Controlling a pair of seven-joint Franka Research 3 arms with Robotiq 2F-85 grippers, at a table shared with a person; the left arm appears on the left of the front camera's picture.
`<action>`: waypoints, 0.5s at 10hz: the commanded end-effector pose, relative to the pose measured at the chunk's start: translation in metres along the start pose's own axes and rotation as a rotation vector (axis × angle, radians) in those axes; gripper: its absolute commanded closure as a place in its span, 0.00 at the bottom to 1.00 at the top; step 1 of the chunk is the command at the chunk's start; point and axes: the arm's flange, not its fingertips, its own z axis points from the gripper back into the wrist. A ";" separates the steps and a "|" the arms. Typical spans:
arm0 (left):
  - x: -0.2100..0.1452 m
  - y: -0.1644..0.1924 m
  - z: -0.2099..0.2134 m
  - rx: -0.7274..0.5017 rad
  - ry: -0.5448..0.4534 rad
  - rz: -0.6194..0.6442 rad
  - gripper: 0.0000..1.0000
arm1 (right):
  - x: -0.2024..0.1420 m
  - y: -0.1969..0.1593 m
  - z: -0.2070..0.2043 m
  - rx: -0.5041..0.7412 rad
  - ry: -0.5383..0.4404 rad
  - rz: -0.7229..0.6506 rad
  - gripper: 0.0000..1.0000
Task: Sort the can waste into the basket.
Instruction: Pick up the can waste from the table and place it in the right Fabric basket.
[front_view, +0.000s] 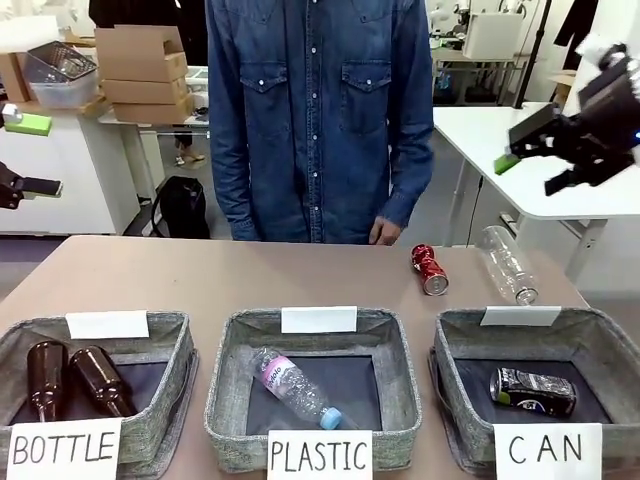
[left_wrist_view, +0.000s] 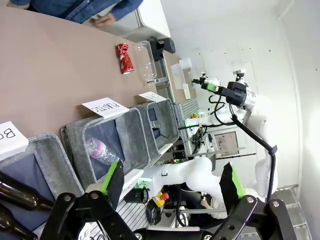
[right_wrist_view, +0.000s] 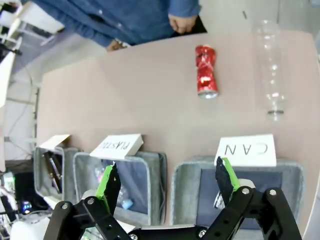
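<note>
Desk (front_view: 250, 280) carries three grey baskets along its near edge. BOTTLE (front_view: 178, 350) is at the left corner and PLASTIC (front_view: 225, 385) in the middle. The CAN basket (front_view: 600, 325) sits at the right corner.

The right pincer (front_view: 540, 160) hangs high above the desk's right edge, jaws wide and empty; its wrist view (right_wrist_view: 167, 182) looks down over the CAN basket toward the far edge. The left pincer (left_wrist_view: 171, 180) is likewise wide and empty, apparently raised off the near left corner.

A clear bottle (front_view: 507, 264) lies near the far right corner. Just beside it, toward the middle, the red can (front_view: 430, 269) lies on its side, with a person's hand (front_view: 384, 232) at the far edge behind it. The black can (front_view: 533, 391) lies inside the CAN basket.

By the look of it, one can is sorted and the red one is not yet picked, so the step in hand is the reach for it. The right pincer seems better placed. It must come down over the can, close across its crumpled middle while keeping clear of the bottle and the hand, then carry it to the near right corner.
</note>
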 end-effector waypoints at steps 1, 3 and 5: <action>-0.001 0.001 0.004 -0.002 0.011 -0.016 0.00 | 0.036 0.016 -0.028 -0.059 -0.021 0.060 0.00; -0.001 0.001 0.004 -0.002 0.011 -0.016 0.00 | 0.052 0.036 -0.060 -0.125 0.059 0.144 0.00; -0.001 0.001 0.004 -0.002 0.011 -0.016 0.00 | 0.003 -0.041 0.028 0.235 0.067 0.083 0.00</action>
